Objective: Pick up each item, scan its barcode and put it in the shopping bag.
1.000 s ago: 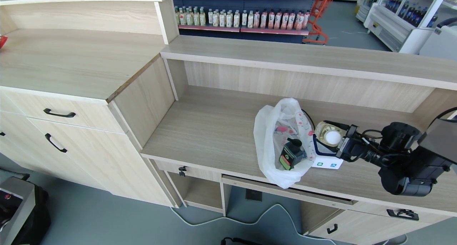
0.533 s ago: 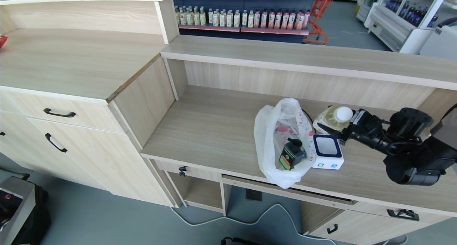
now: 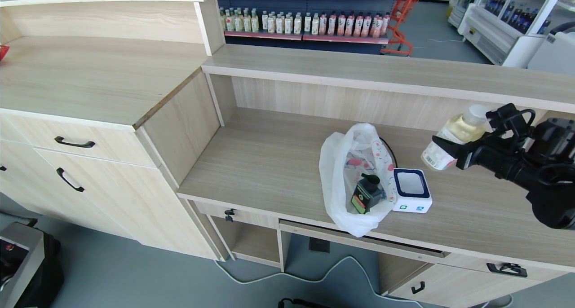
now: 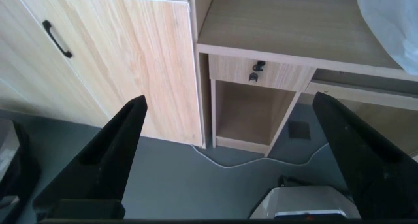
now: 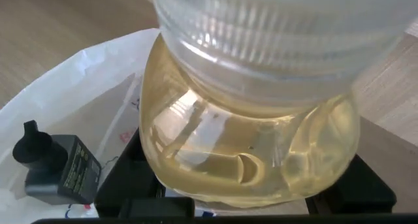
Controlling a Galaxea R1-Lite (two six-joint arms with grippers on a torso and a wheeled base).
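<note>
My right gripper point(image 3: 453, 153) is shut on a bottle of pale yellow drink point(image 3: 453, 137) with a white cap, held tilted in the air to the right of and above the scanner. The same bottle point(image 5: 255, 126) looms close in the right wrist view, between the dark fingers. The scanner point(image 3: 412, 190), a white box with a blue-rimmed window, sits on the counter beside the white shopping bag point(image 3: 334, 173). Inside the bag point(image 5: 72, 87) lies a dark bottle with a black cap point(image 3: 367, 193), point(image 5: 55, 162). My left gripper point(image 4: 228, 159) hangs open above counter height, its dark fingers point(image 4: 98, 165) wide apart over the floor.
The lower wooden counter point(image 3: 269, 164) has a back wall and a raised ledge point(image 3: 359, 72) behind it. A taller counter point(image 3: 81, 79) with drawers stands to the left. Shelves of drinks point(image 3: 305, 23) and fridges stand far behind. A cable lies on the floor point(image 4: 241, 168).
My right gripper has carried the yellow bottle from right over the scanner upward and to the right, tilting it so its label end faces down-left. The bag and scanner stayed put.
</note>
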